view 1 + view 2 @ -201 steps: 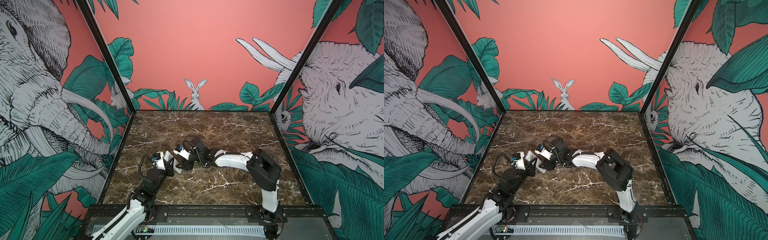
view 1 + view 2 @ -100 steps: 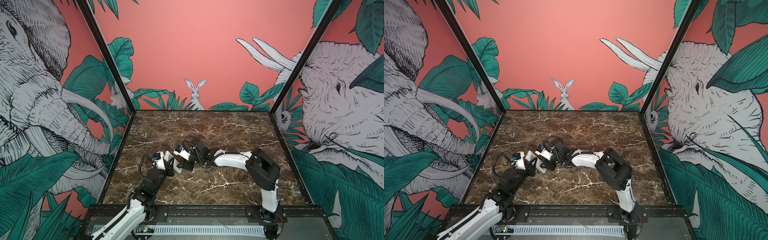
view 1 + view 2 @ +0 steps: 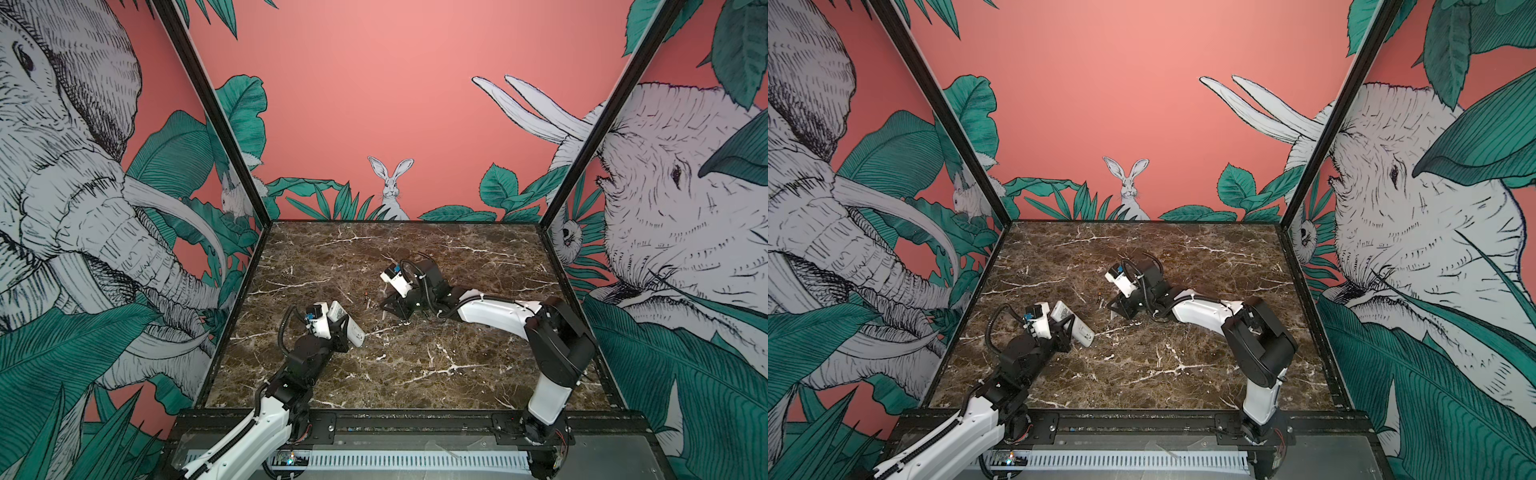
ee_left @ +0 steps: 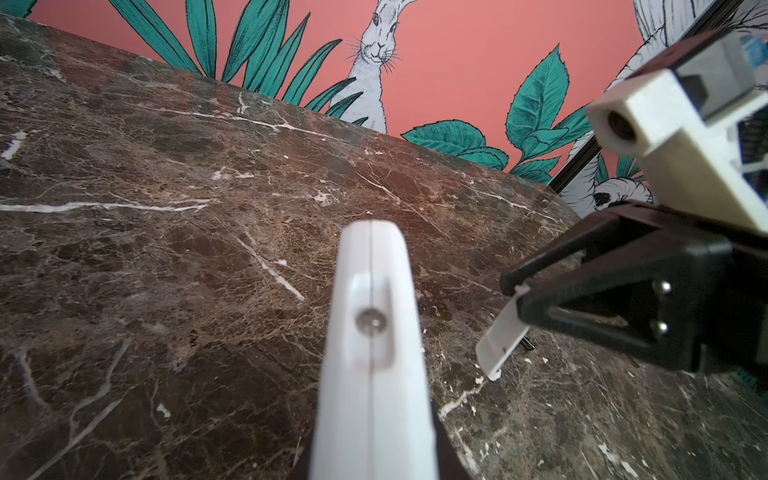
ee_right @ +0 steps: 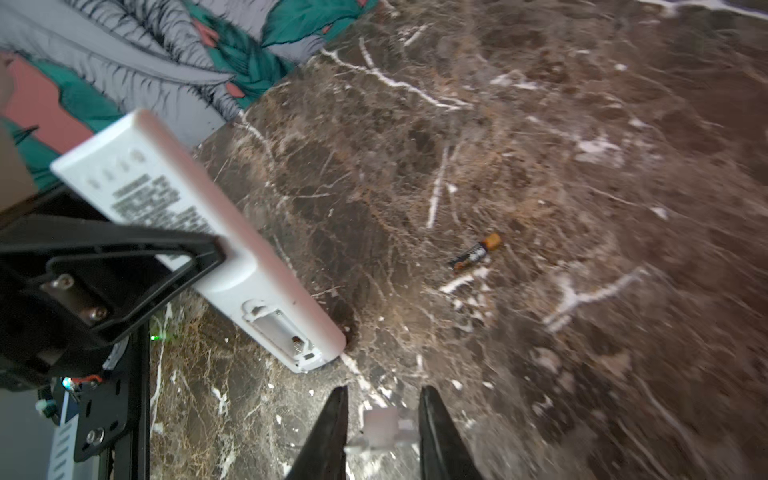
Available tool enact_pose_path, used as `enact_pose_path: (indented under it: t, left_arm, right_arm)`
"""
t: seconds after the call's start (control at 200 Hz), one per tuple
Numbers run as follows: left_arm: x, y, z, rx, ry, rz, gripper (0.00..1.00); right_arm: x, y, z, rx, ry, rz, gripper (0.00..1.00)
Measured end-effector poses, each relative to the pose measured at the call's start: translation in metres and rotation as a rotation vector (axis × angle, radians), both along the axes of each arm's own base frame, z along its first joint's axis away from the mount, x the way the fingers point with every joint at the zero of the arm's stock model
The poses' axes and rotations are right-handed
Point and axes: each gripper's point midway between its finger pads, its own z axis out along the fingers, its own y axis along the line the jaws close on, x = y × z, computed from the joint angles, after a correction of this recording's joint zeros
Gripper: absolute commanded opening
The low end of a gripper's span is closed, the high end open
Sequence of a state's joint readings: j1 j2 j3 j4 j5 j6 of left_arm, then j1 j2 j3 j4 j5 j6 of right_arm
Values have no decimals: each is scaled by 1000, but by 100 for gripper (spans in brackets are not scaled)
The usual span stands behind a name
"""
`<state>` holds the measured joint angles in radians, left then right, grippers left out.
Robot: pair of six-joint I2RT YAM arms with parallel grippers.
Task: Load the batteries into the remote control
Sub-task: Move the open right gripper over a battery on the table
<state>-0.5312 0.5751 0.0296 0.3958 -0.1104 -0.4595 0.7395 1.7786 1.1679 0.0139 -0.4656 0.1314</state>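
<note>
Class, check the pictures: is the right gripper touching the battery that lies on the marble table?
Apart. The right wrist view shows bare marble table between the battery and the right gripper, whose jaws hold a white cover.

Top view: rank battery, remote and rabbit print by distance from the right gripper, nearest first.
1. Battery: on the table, just left of the right gripper.
2. Remote: further left, toward the front edge.
3. Rabbit: painted at the back, clearly farthest.
</note>
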Motion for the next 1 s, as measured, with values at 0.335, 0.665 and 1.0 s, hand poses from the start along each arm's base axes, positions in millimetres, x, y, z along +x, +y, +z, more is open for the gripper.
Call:
enact_pose_path:
  t: [0.335, 0.665, 1.0]
  left_arm:
    - [-1, -6, 2, 35, -4, -41, 0]
    - [-2, -8, 2, 51, -6, -58, 0]
    - [-4, -6, 3, 53, -5, -55, 0]
  right_arm:
    - [49, -116, -25, -446, 102, -374, 24]
    - [39, -192, -84, -786, 277, -478, 27]
    - [37, -198, -104, -852, 314, -471, 36]
